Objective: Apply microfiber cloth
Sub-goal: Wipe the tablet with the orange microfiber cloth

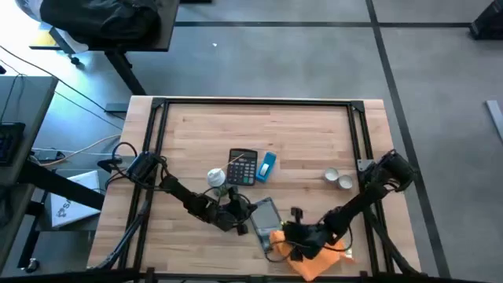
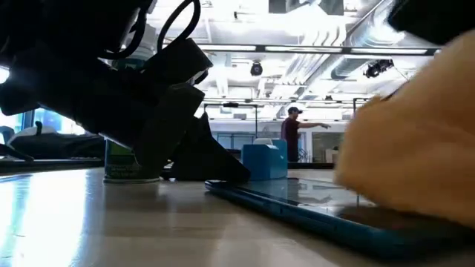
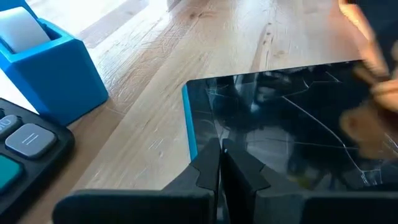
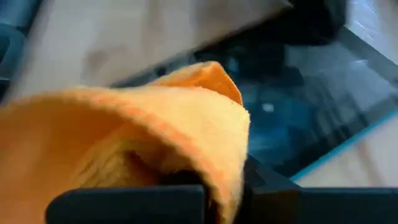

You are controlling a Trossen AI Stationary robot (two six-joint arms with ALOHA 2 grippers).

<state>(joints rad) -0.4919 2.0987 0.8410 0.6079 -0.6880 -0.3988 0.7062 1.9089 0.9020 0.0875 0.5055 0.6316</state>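
The right gripper (image 1: pixel 302 236) is closed on the orange cloth (image 1: pixel 314 263), holding it bunched at the tablet's (image 1: pixel 267 216) five-o'clock corner, touching or nearly touching the dark glass. The left gripper (image 1: pixel 240 220), fingers pinched together on the tablet's edge at its nine-o'clock side, seems to steady it. With a calculator (image 1: pixel 243 167) and a blue box (image 1: pixel 268 164) at twelve o'clock from the tablet, I judge the wiping barely begun: most of the screen is left.

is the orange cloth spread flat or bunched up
Bunched up: the microfiber cloth folds in a rounded wad in the right gripper, over the tablet.
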